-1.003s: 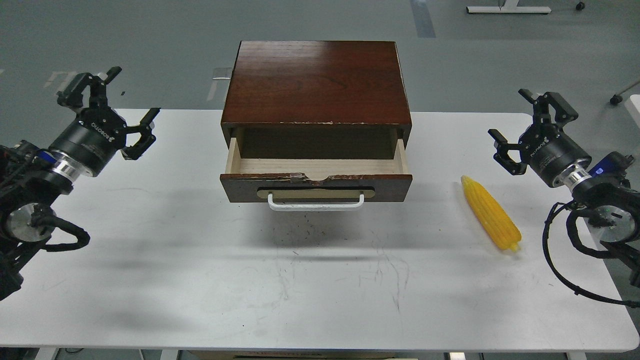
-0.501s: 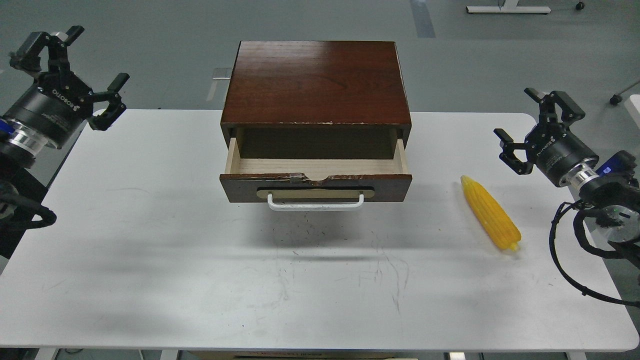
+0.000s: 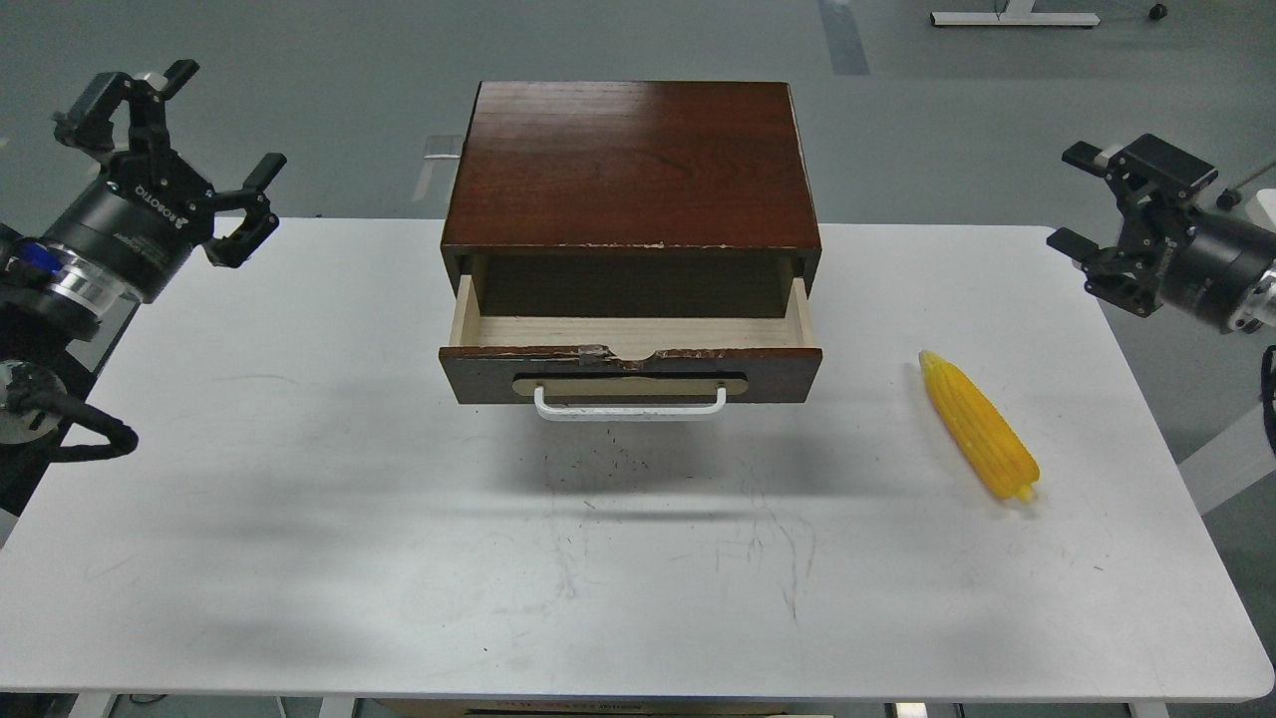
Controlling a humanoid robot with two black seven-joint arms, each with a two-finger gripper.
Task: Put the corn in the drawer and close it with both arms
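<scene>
White tabletop (image 3: 299, 558) is bearing the yellow-orange corn cob (image 3: 979, 426) beside the pulled-out dark wooden drawer (image 3: 630, 374) (pale inside), while the left gripper (image 3: 189, 135) and right gripper (image 3: 1082, 199) are hovering spread apart, holding nothing.

White table (image 3: 299, 558), grey floor (image 3: 299, 80)

We see white tabletop (image 3: 299, 479), rectangular, rounded corners, grey floor (image 3: 299, 70) beyond far edge. Surface scuffed: dark scratches and specks near centre, running toward 6 o'clock. Dark reddish-brown wooden cabinet (image 3: 628, 165) sits at 12 o'clock; its drawer (image 3: 630, 374) pulled out toward us, pale inside, white bar handle in front. Corn (image 3: 979, 425) lies flat at 3 o'clock, well apart from drawer, pointed tip aimed 11 o'clock, blunt end toward 5 o'clock. Soft shadows on surface below drawer and along left side.
</scene>
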